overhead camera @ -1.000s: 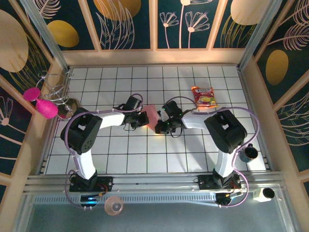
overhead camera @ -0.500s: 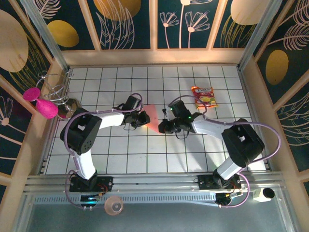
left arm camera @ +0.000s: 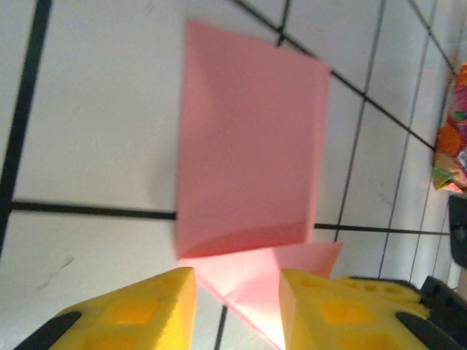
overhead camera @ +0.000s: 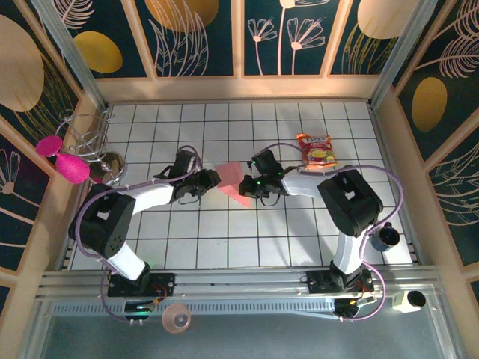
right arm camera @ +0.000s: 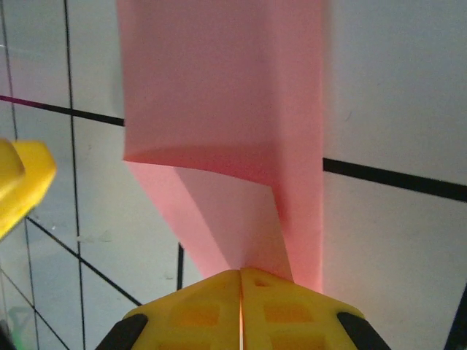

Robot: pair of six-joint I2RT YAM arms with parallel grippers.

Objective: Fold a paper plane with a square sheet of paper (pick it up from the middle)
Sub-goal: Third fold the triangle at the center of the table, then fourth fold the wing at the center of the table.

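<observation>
The square sheet of paper (overhead camera: 230,182) is salmon pink and partly folded, lying mid-table between the two grippers. In the right wrist view the paper (right arm camera: 219,109) has an upper flap lifted over a pointed lower layer, and my right gripper (right arm camera: 241,273) is shut on its near edge. In the left wrist view the same paper (left arm camera: 252,146) lies just ahead, and its lower pointed layer reaches in between the fingers of my left gripper (left arm camera: 237,281), which stand apart. From above, the left gripper (overhead camera: 205,182) sits at the sheet's left edge and the right gripper (overhead camera: 246,187) at its right edge.
A red-and-yellow snack packet (overhead camera: 316,150) lies behind the right arm. Magenta discs (overhead camera: 60,158) and a wire rack (overhead camera: 91,139) stand at the left wall. A dark cup (overhead camera: 387,236) sits at the right front. Walls close in the tiled table (overhead camera: 224,239).
The left gripper has opened and drawn back to the left off the paper. The right gripper has stayed shut on the sheet, which now shows a raised flap.
</observation>
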